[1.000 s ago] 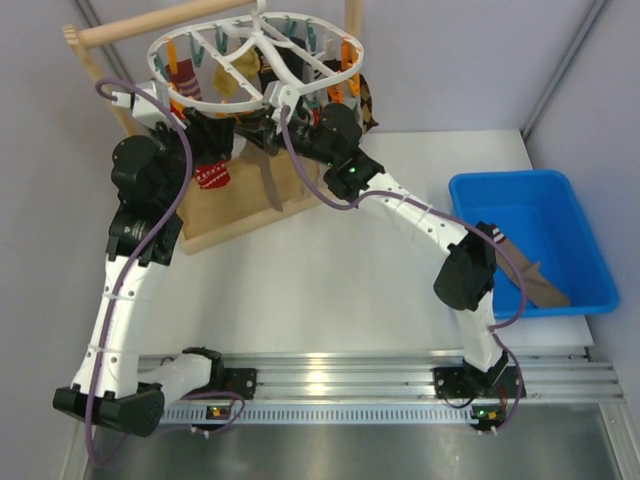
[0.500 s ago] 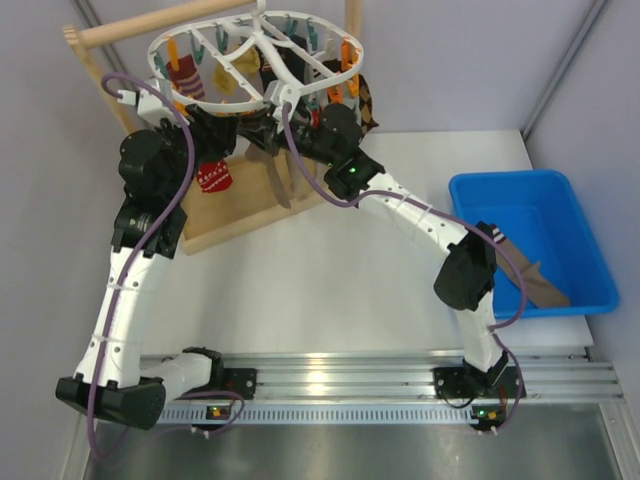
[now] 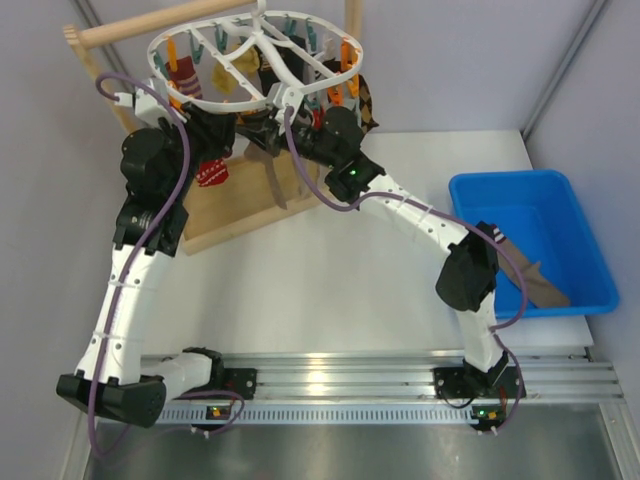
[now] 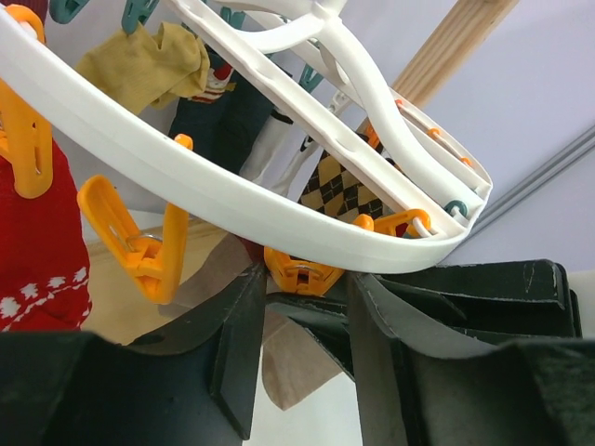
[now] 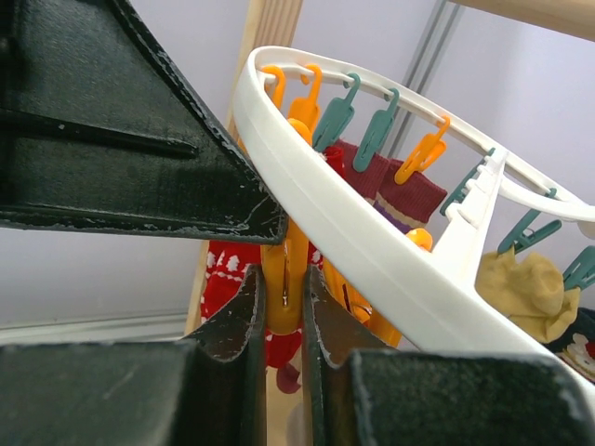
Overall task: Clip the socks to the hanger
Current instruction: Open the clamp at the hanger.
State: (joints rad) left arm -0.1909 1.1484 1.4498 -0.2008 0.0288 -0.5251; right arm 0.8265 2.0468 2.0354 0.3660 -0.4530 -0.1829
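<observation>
The white plastic oval ring hanger (image 4: 214, 186) hangs from a light wooden rod frame (image 3: 240, 205) at the far left of the white surface (image 3: 330, 290), and both arms reach up under its near rim.

The left tool (image 4: 307, 288) straddles a small orange peg below the rim (image 4: 299, 269). Its two dark fingers (image 4: 244, 344) are at the peg's two sides, but I cannot tell whether they squeeze it, only touch it or do not touch it yet. A taupe fabric sock (image 4: 288, 367) hangs just behind the gap between these fingers.

The right tool (image 5: 284, 279) is clenched on an upright orange peg (image 5: 284, 297). Its fingertips press the peg from both sides, right under the white ring.

Several socks are clipped to the hanger:
- a red sock with white pattern (image 4: 33, 251), at the left edge of the left wrist view
- a mustard yellow sock (image 4: 139, 60), bunched up higher on the ring
- a brown and cream argyle sock (image 4: 349, 190), on the far side

Teal pegs (image 5: 333, 113) and more orange ones hang in a row along the rim.

Well apart from the hanger, a blue plastic bin (image 3: 520, 215) sits at the right edge of the surface. One flat brown sock (image 3: 540, 285) lies in its near corner.
</observation>
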